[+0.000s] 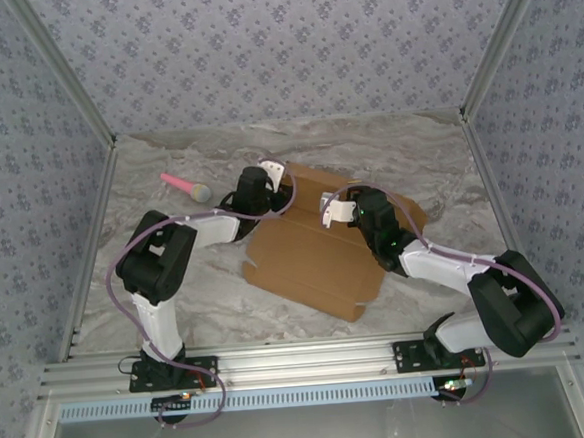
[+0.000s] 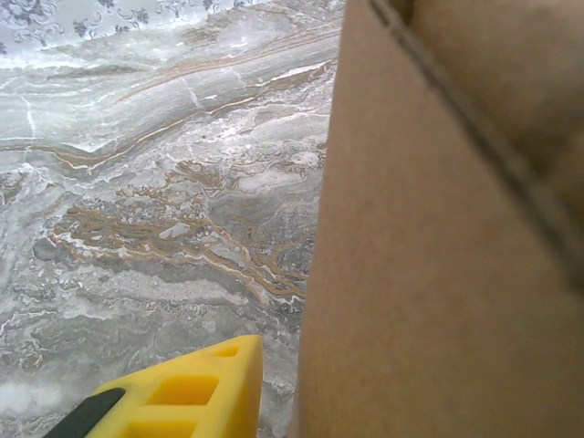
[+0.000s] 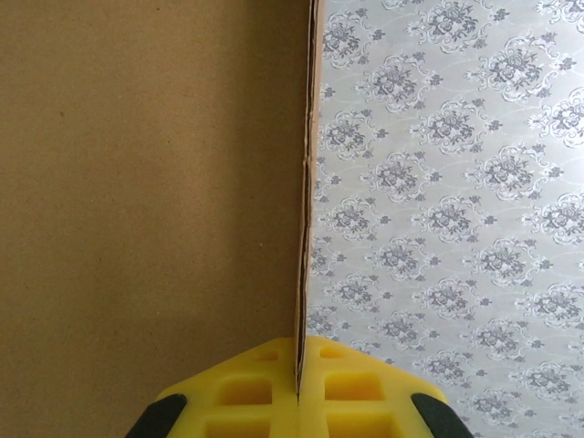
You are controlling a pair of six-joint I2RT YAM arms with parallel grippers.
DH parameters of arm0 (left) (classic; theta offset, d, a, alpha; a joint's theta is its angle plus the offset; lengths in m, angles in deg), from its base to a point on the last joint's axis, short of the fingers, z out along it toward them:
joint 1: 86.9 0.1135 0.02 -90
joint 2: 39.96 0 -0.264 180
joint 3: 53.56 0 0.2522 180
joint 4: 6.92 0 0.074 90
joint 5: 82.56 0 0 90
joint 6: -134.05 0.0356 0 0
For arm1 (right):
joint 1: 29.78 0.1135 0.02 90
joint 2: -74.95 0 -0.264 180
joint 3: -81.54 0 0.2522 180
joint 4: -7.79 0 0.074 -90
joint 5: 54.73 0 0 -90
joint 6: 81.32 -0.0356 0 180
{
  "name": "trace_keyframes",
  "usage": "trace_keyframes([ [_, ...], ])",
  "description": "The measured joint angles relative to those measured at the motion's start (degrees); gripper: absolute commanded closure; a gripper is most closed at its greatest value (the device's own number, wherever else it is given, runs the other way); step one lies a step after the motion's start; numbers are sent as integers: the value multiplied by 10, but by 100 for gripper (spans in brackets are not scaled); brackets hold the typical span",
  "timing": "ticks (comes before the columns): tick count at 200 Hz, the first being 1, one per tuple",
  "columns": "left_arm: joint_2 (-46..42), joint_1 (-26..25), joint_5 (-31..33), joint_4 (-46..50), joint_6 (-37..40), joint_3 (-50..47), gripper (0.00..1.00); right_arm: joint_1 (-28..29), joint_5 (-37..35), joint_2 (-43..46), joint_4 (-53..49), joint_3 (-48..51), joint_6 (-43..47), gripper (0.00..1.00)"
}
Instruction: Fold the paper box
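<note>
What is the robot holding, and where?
The right pincer pinches the paper box by a thin cardboard edge. Whether the left pincer grips it cannot be told.

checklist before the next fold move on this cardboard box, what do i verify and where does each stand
1. Clamp of right pincer on the paper box's panel edge: ok.
2. Grip of left pincer on the box: cannot tell; one yellow finger sits beside a cardboard wall, the other is hidden.
3. Panel in the right pincer raised: ok, wallpaper shows past its edge.
4. Gap between pink stick and box: ok.
5. Box lying within the table: ok.
</note>
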Motion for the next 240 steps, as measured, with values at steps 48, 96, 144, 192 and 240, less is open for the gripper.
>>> trace_keyframes([
  [48,8,-22,76,3,-21,13,80,3,-6,1,-4,-1,-5,100],
  [96,19,-40,142,25,-42,35,82,3,-9,1,-15,-7,-12,100],
  [144,19,-50,179,44,-52,45,82,3,-8,1,-17,-8,-19,100],
  [192,19,-45,163,14,-47,30,64,3,-9,1,-19,-9,-22,100],
  [240,7,-30,119,-35,-38,-11,50,3,-12,3,-28,-11,-26,100],
])
